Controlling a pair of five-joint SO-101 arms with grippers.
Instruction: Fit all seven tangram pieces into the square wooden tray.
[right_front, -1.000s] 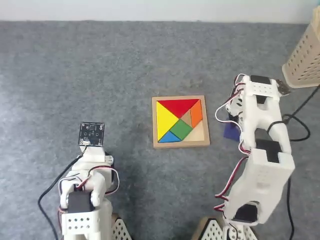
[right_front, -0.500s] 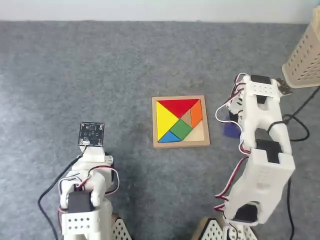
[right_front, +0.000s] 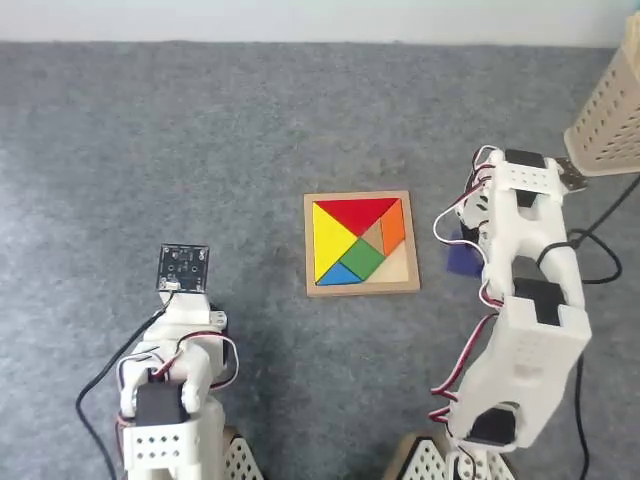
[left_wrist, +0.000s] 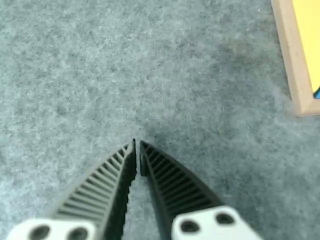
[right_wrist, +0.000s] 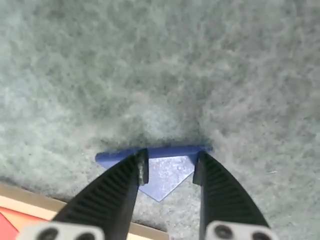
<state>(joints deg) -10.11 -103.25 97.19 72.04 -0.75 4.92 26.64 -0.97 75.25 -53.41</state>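
Fingers astride one triangle, six in tray

A grey carpet covered the whole table. A beige basket with small holes in its wall stood at about 2 o'clock, cut by the edge of the high view. A pale strip ran along the carpet's far border at 12 o'clock.

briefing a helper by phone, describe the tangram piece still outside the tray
Find the square wooden tray at the centre. Beside it, under the right gripper, lies a flat triangle. It is dark blue-violet, the only piece outside the tray.
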